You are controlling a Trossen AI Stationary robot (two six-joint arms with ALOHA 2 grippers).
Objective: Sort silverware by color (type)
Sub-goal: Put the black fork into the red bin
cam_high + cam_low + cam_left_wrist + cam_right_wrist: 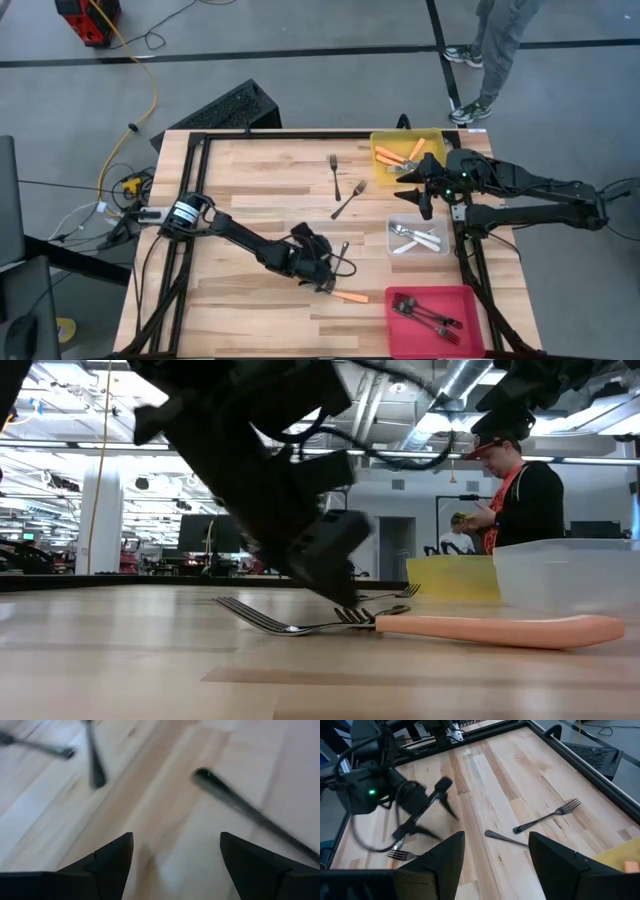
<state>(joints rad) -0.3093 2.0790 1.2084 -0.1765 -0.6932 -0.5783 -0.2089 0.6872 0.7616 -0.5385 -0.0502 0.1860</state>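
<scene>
On the wooden table [260,190], toward its near middle in the high view, the left claw [325,272] sits low over the boards with its two dark fingers [107,862] spread apart and nothing between them; the low view shows it just above the tines of an orange-handled fork [500,629], which lies flat on the table just beside the claw, its handle pointing toward the red bin [436,318]; a dark fork [343,254] lies right at the claw as well, though whether it touches it I cannot tell; farther back, near the table's middle, two more dark forks lie loose, one [335,174] pointing away along the boards and the other [349,200] lying at an angle just beside it; to the right stand three bins in a row along the table's edge; the yellow bin [385,139] at the far end holds orange-handled forks [392,156]; the clear bin [392,245] in the middle holds pale silver-white spoons [415,238]; the red bin at the near end holds dark forks [428,315]; the right claw [417,183] hovers between the yellow and clear bins, its fingers [437,865] parted and empty in its own wrist view; beyond the table a person [510,490] stands in the room.
</scene>
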